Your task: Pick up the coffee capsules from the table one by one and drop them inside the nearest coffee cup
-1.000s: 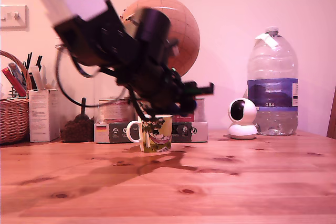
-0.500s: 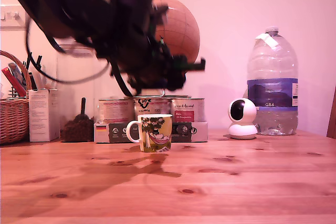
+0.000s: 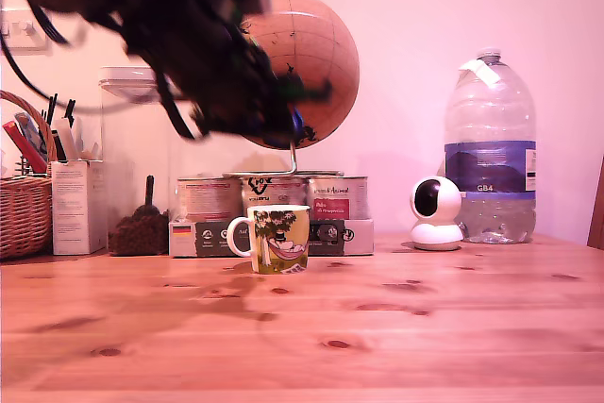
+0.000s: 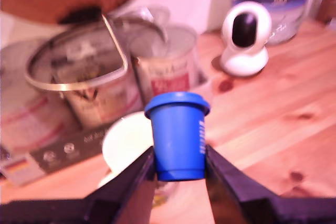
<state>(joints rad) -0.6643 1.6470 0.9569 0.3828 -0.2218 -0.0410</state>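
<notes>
Wrist view: you are looking at a small bright blue tapered coffee capsule (image 4: 177, 136) pinched between the two dark fingers (image 4: 129, 184) of the black gripper (image 4: 178, 174), the jaws pressing on its sides low down, with its flanged rim on the end away from them.

Change: you are lifting and pulling back. A second ago the gripper was down at the rim of the yellow-green cartoon ceramic mug (image 3: 279, 239); now the arm is high at the exterior view's upper left, blurred, with the capsule a blue speck (image 3: 297, 124) in front of the terracotta globe (image 3: 311, 61).

Meaning for the task: by my reading the drop has not been made; you are carrying the capsule, and the mug's pale rim (image 4: 127, 142) is showing behind it in the wrist view. You are probably needing another descent.

Table: no other capsule is showing on the light pine wood table (image 3: 396, 327).

Surroundings: round labelled metal tins (image 3: 332, 197) are standing just behind the mug; a white dome camera (image 3: 435, 213) and a large clear water bottle (image 3: 489, 153) are side by side at the exterior view's right.

Obstacles: the globe's metal stand (image 4: 107, 51) and the tins are crowding the far side of the mug.
</notes>
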